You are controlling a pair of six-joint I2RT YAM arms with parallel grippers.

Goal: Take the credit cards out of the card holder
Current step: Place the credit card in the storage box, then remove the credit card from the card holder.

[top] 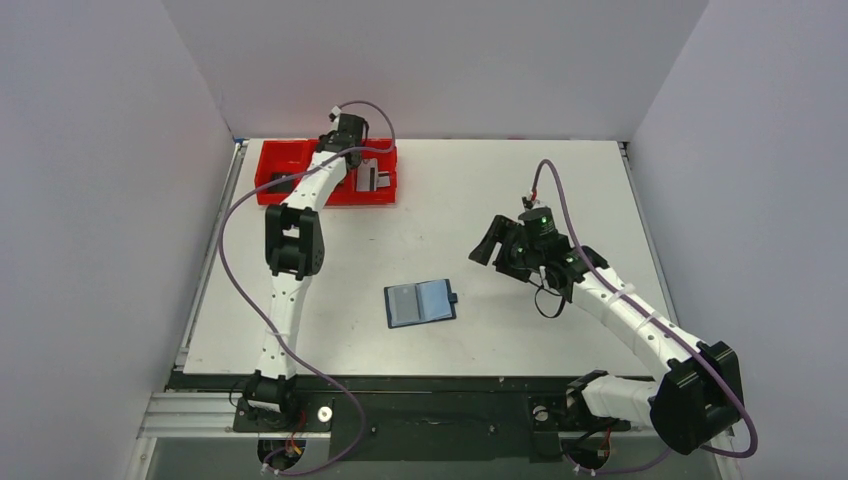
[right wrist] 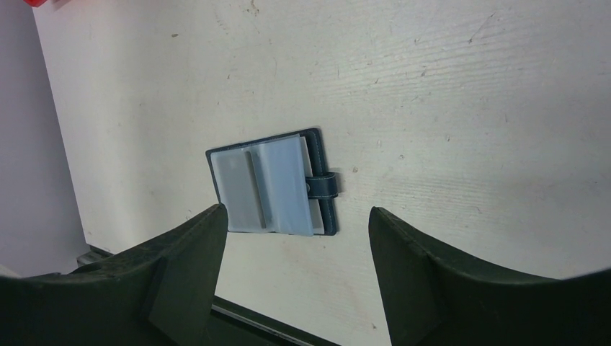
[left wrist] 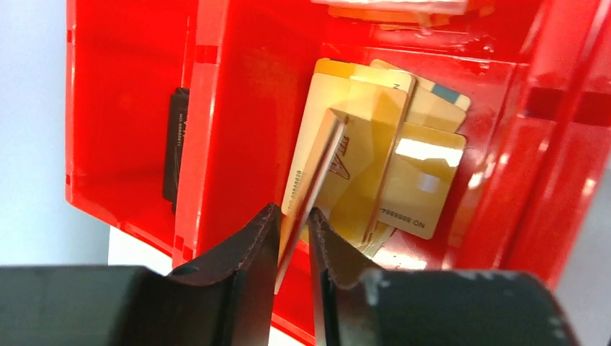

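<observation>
Left gripper (left wrist: 293, 216) first: jaws are narrow with a gold card (left wrist: 313, 173) pinched edge-on between them. It's tilted and hanging over the red tray (left wrist: 223, 108), right above the compartment that already has a pile of gold cards (left wrist: 425, 180) in it. A black card (left wrist: 176, 144) sits in the next compartment over.

Looks to me like this is the drop-off step. To do it well I'd get low over the pile and open only a little, so the card tips flat onto the others instead of bouncing or landing across the divider wall. Then lift straight up so the fingers don't drag anything back out.

Right gripper (right wrist: 295, 211) has its jaws wide apart, holding nothing. It hovers to the right of the card holder (right wrist: 270, 184), which lies open and flat on the table (top: 500, 180), well apart from the tray. A greyish rectangle in its left pocket might be another card, can't really tell.
</observation>
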